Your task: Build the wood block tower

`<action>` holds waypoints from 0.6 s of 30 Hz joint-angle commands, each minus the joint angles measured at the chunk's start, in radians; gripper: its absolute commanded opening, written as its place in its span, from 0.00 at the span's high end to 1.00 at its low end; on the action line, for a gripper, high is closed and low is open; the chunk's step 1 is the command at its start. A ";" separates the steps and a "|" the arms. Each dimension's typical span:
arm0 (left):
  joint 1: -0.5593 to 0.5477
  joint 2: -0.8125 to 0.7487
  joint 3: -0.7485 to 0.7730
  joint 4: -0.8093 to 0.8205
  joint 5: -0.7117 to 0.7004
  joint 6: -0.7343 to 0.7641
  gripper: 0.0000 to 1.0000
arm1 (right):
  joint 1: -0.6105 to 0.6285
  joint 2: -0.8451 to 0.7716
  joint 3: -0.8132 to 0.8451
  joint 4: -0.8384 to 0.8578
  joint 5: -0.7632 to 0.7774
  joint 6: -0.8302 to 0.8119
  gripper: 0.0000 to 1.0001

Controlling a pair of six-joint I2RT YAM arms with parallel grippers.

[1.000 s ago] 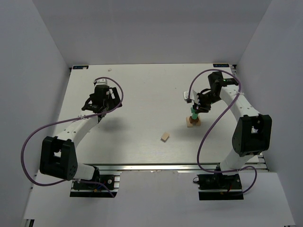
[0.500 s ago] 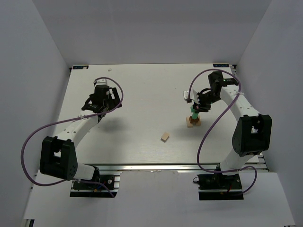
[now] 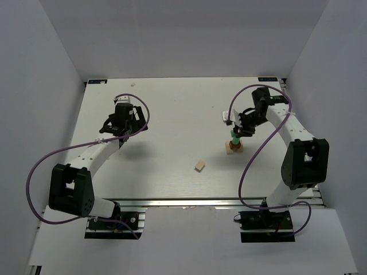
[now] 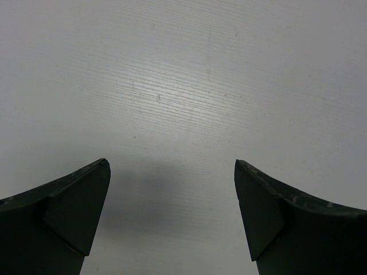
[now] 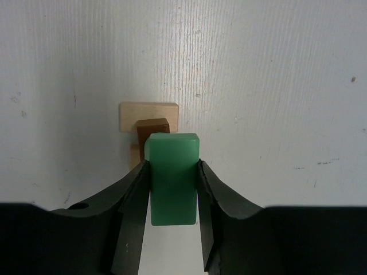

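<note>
In the right wrist view, the green block (image 5: 172,177) hides most of the dark brown block (image 5: 152,125) and part of the tan block (image 5: 149,110).

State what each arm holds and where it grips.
The right jaws clamp the green block by its two side faces; the left jaws stand open, holding nothing.

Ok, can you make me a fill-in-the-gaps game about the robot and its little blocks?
1. The right pincer is shut on the top block, which is coloured ___.
2. The left pincer is open and holds ___.
3. The middle block, peeking out between the top one and the tan base block, is dark ___.
4. A loose block lies apart from the tower, nearer the arms' bases; its colour is ___.

Missing words: green; nothing; brown; tan.
</note>
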 commanded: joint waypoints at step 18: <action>0.002 0.012 0.051 0.010 0.004 0.008 0.02 | -0.010 -0.010 -0.005 -0.028 -0.023 -0.026 0.44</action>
